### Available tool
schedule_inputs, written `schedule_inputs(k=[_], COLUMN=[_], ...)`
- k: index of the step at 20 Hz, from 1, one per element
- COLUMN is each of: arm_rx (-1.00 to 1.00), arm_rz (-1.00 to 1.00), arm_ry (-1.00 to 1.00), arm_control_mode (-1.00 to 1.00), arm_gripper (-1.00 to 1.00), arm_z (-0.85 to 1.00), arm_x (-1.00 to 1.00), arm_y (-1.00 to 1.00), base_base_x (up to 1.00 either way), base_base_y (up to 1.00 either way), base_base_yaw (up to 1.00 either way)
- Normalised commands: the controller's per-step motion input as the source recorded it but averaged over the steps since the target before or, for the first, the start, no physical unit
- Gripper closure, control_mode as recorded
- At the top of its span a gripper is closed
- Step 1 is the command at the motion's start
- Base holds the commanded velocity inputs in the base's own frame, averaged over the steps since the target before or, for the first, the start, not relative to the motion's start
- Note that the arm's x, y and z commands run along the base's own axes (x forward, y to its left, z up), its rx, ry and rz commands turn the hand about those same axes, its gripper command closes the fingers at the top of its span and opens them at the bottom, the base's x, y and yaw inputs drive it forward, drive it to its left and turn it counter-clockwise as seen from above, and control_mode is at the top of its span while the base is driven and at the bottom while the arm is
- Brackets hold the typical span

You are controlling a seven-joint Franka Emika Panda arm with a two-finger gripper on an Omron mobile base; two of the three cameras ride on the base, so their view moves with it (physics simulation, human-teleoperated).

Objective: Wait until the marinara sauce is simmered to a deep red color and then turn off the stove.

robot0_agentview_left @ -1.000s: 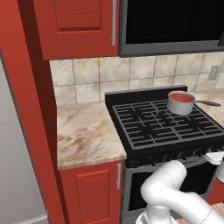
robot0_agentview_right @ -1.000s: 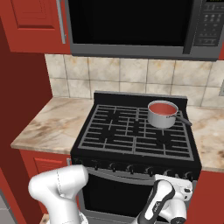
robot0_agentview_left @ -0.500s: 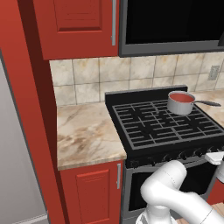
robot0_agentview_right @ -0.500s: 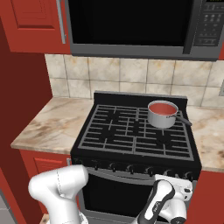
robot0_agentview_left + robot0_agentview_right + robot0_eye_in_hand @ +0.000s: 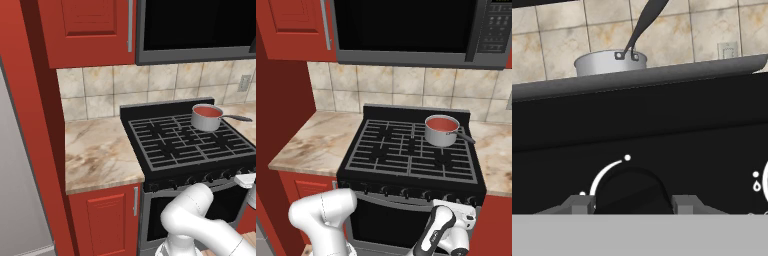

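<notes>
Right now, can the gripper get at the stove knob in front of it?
Probably yes: in the hand view the gripper sits right at the knob, a finger on each side, nothing between.

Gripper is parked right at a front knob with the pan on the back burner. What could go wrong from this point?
1. The gripper straddles one knob with its fingers either side; turning before the marinara sauce deepens from orange-red would end the simmer early.
2. The stove has a row of similar knobs; this one may not feed the burner under the saucepan.
3. The fingertips look barely past the knob's edge, so they might slip on twisting.
</notes>
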Motion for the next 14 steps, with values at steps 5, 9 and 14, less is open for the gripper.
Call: schedule_inputs(k=[5, 9, 14], arm_rx=[0.0, 0.0, 0.0], arm_rz=[0.0, 0.0, 0.0], arm_ry=[0.0, 0.0, 0.0], arm_control_mode=[-1.0, -1.0, -1.0], arm_gripper=[1.0, 1.0, 1.0], arm_z=[0.0, 0.0, 0.0], arm_x=[0.0, 0.0, 0.0], arm_y=[0.0, 0.0, 0.0], base_base_x=[0.0, 0.0, 0.0], base_base_y=[0.0, 0.0, 0.0], base_base_yaw=[0.0, 0.0, 0.0])
